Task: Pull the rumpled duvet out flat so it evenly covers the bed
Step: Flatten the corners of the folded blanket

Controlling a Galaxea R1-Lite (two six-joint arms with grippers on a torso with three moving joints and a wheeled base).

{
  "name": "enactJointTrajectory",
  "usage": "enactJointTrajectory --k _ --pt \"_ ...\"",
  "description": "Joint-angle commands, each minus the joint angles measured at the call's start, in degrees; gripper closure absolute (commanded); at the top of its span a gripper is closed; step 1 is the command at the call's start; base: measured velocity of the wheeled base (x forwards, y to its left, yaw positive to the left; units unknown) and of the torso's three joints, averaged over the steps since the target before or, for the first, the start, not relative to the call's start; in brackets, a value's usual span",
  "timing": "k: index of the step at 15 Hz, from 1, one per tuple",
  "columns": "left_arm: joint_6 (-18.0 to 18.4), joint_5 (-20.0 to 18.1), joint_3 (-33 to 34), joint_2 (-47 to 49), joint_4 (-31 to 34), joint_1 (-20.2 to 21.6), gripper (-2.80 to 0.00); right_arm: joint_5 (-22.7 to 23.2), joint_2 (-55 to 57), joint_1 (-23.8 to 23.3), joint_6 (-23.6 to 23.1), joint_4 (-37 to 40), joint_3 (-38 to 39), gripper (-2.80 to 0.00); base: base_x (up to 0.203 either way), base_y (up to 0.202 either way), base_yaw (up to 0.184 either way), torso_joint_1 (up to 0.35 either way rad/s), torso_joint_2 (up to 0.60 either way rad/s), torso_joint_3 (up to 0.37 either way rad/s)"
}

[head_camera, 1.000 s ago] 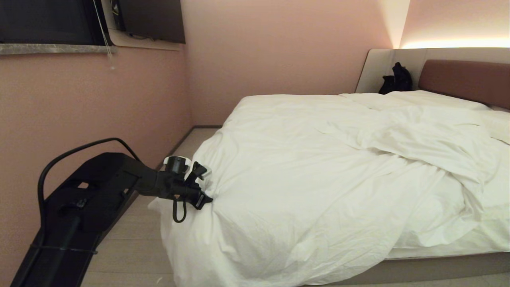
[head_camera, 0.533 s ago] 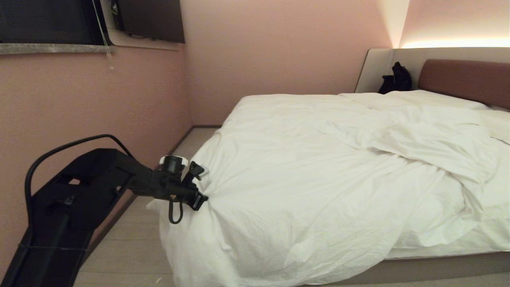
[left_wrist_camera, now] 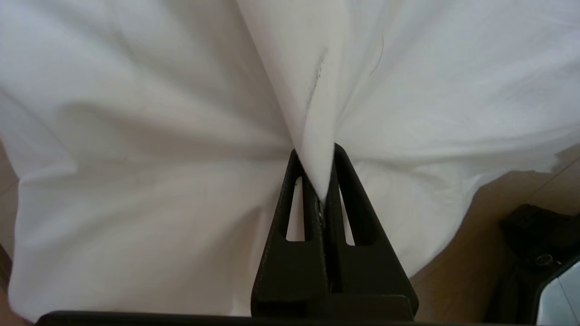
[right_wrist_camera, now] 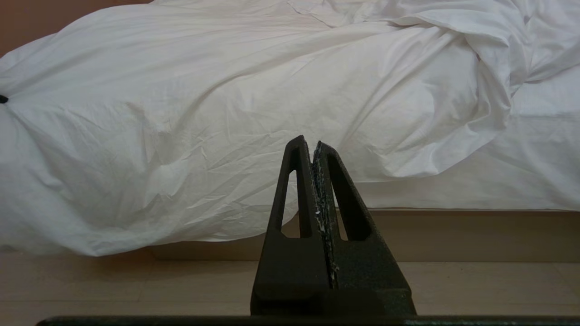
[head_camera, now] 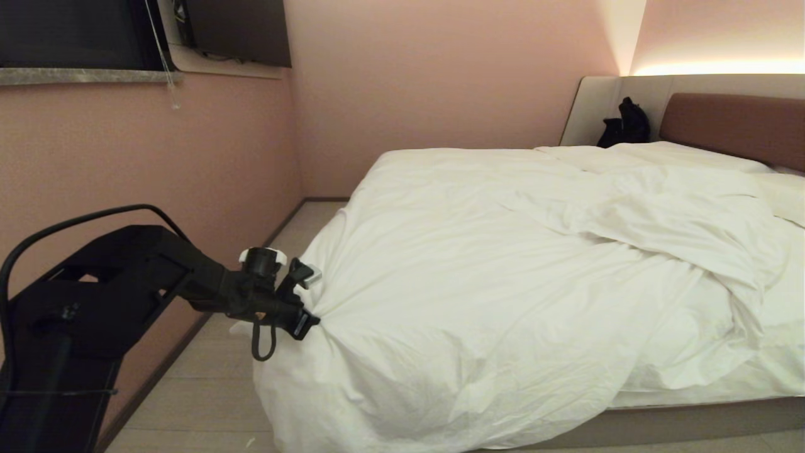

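At bed (head_camera: 692, 421) foot corner, left gripper (head_camera: 309, 324) clamps 1 fold of duvet (head_camera: 503, 283); duvet lies rumpled over bed, draping its corner. Right gripper (right_wrist_camera: 313, 147) closed, empty, low beside bed. 1 headboard (head_camera: 732, 126).

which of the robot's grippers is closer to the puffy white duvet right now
Left. The left gripper is shut on a fold of the puffy white duvet at its corner. The right gripper is shut and empty, apart from it above the floor.
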Motion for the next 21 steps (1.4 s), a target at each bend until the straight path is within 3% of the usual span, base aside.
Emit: enactJointTrajectory --k 1,16,21 --pt "0.3 0.1 2.7 -2.9 0.1 0.6 0.00 0.0 0.0 0.0 -0.1 -0.1 0.0 0.00 0.000 0.000 0.000 0.000 0.00 0.000" --pt "3.1 0.3 13.7 -10.3 -0.5 5.7 0.00 0.0 0.0 0.0 0.0 0.0 0.0 0.00 0.000 0.000 0.000 0.000 0.00 0.000" --pt "3.7 0.2 18.2 -14.7 -0.6 9.6 0.00 0.0 0.0 0.0 0.0 -0.1 0.0 0.00 0.000 0.000 0.000 0.000 0.00 0.000"
